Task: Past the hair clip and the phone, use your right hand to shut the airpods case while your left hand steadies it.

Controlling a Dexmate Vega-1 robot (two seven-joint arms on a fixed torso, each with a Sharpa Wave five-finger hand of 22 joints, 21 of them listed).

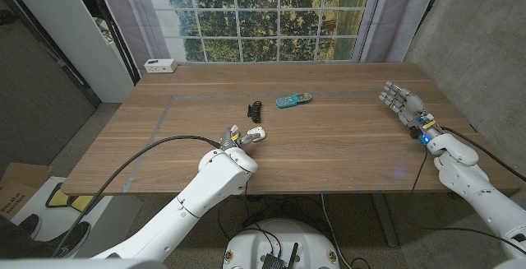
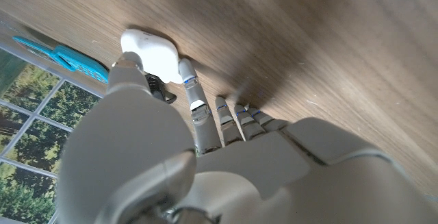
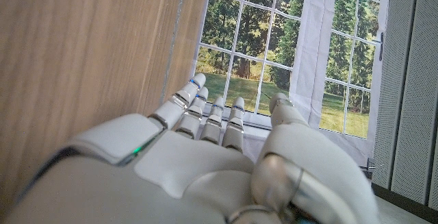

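With the case (image 1: 256, 134) between thumb and a finger, the left hand (image 1: 237, 137) sits near the middle of the table (image 1: 345, 150), a little toward the left edge and closer to the near edge than the far one. From the left wrist view the case (image 2: 147, 49) is a white rounded shell on the wood, with the thumb (image 2: 130, 70) on one side and a fingertip (image 2: 186, 72) touching the other; the remaining fingers (image 2: 236, 114) are curled toward the tabletop just beside it. Whether the lid is open or closed cannot be told from these frames. The clip (image 1: 255, 108), dark and small, lies just beyond the case toward the far edge. The phone (image 1: 292, 99), blue, lies farther on, near the far edge and slightly right of the clip; its blue body (image 2: 58, 54) also shows past the case in the left wrist view. The right hand (image 1: 402, 100) is well apart from the case, over the table near the right edge, fingers spread and holding nothing; the right wrist view shows the same hand (image 3: 205, 142) with straight fingers (image 3: 181, 101) reaching toward the window (image 3: 274, 46). A white box (image 1: 159, 66) sits at the far left corner.
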